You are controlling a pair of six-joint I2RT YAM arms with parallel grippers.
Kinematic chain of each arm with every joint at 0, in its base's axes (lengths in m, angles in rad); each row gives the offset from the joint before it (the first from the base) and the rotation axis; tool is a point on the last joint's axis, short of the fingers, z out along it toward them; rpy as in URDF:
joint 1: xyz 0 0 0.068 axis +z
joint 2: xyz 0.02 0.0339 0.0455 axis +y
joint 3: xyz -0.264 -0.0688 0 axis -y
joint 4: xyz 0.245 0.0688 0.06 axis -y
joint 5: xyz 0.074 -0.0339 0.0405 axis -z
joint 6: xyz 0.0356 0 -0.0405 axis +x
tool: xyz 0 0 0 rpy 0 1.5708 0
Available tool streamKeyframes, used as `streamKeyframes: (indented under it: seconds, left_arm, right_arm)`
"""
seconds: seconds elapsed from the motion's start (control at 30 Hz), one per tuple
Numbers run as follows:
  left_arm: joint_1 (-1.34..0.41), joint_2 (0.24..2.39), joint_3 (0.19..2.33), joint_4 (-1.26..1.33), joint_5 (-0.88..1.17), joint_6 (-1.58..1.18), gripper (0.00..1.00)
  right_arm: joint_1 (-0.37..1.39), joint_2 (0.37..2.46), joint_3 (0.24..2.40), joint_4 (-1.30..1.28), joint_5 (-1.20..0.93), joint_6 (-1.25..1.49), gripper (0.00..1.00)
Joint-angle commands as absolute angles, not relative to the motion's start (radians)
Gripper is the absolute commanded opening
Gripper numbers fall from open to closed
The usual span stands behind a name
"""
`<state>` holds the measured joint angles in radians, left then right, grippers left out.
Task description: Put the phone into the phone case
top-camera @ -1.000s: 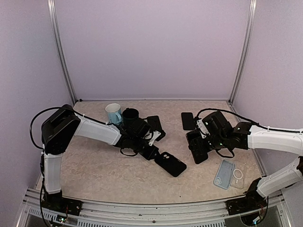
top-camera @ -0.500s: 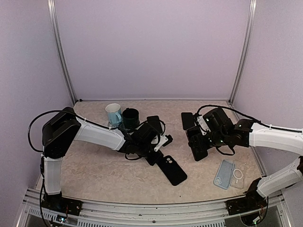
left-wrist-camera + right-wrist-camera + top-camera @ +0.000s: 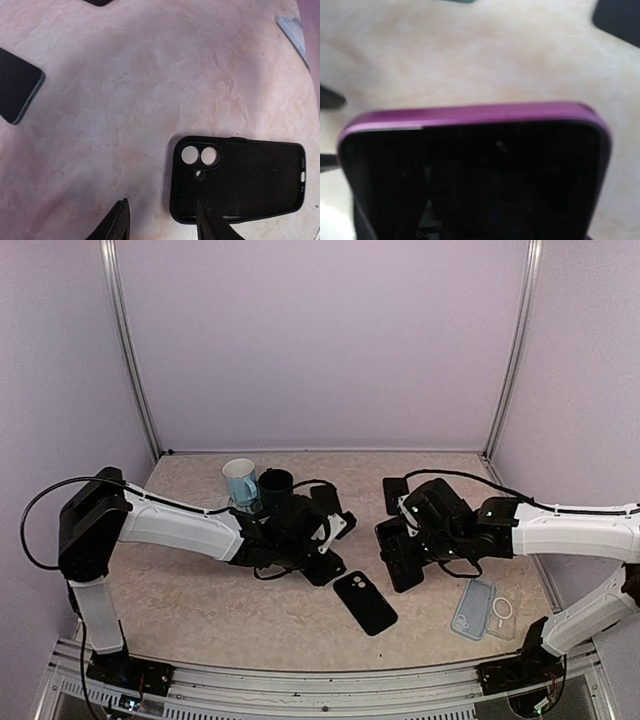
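The black phone case (image 3: 365, 602) lies open side up on the table, with its camera holes toward my left gripper. It also shows in the left wrist view (image 3: 237, 180). My left gripper (image 3: 325, 565) is open and empty just left of the case's camera end, and its right fingertip (image 3: 206, 222) overlaps the case's corner. My right gripper (image 3: 410, 538) is shut on a dark phone with a purple edge (image 3: 397, 553) and holds it above the table, up and right of the case. That phone (image 3: 475, 170) fills the right wrist view and hides the fingers.
A white-blue mug (image 3: 240, 480) and a dark mug (image 3: 276, 485) stand at the back left. A dark phone (image 3: 330, 502) lies behind my left arm and another (image 3: 396, 495) behind my right. A light blue phone (image 3: 473, 607) and a clear case (image 3: 503, 610) lie at the front right.
My left gripper opened and rose from the black case; the case now lies flat. My right gripper moved left and nearer with the phone.
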<state>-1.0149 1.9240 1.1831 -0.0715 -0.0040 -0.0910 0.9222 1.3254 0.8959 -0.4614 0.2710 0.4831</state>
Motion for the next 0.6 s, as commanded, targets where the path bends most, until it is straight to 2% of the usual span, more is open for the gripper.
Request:
streamKeyframes:
  seconds: [0.0,0.27,0.57]
  left_arm:
    - [-0.992,1.77,1.095,-0.008,-0.086,-0.154,0.49]
    - [-0.945,1.641,0.915,0.033,-0.127,-0.254,0.55]
    - [-0.945,1.58,0.854,0.044,-0.139,-0.26,0.57]
  right_arm:
    - [1.02,1.378,0.972,-0.408,0.339,0.572,0.27]
    - [1.151,1.51,0.997,-0.393,0.374,0.72,0.26]
    - [1.195,1.632,1.051,-0.504,0.409,0.783,0.26]
